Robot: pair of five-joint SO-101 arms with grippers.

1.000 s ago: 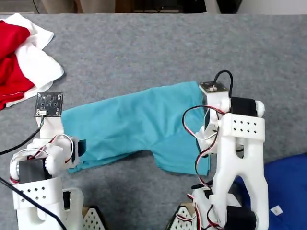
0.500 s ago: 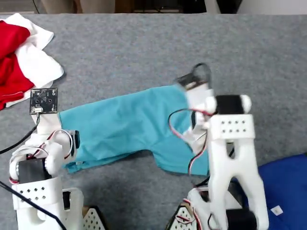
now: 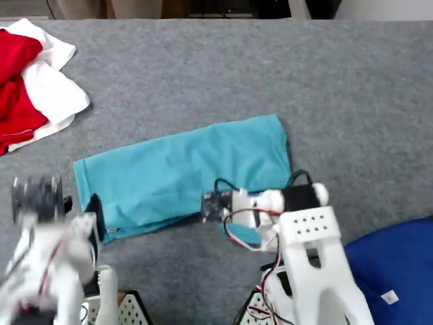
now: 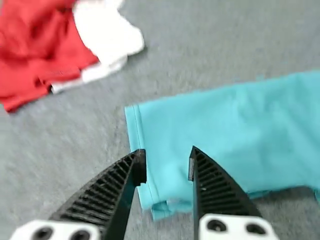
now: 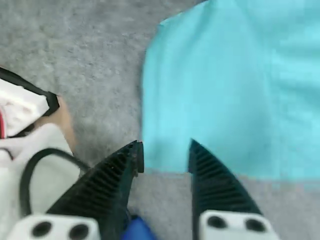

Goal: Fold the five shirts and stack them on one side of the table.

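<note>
A teal shirt (image 3: 183, 169) lies as a long folded strip across the middle of the grey table (image 3: 352, 101). My left gripper (image 4: 165, 162) is open and holds nothing, hovering over the strip's left end near its corner (image 4: 132, 112); in the high view that arm (image 3: 47, 237) is at the near left. My right gripper (image 5: 165, 150) is open too, above the near edge of the teal shirt (image 5: 240, 90). The right arm (image 3: 304, 230) stands at the near side, covering the strip's near right corner.
A red shirt (image 3: 17, 81) and a white shirt (image 3: 57, 91) lie crumpled at the far left, also seen as red cloth (image 4: 35, 45) and white cloth (image 4: 102, 32). A blue shirt (image 3: 392, 264) lies at the near right corner. The arm bases stand along the near edge.
The left arm has risen above the teal shirt's left end, and the right arm has moved lower over the shirt. The right wrist has swung left and down. The shirt's left end now lies flat and uncovered.
</note>
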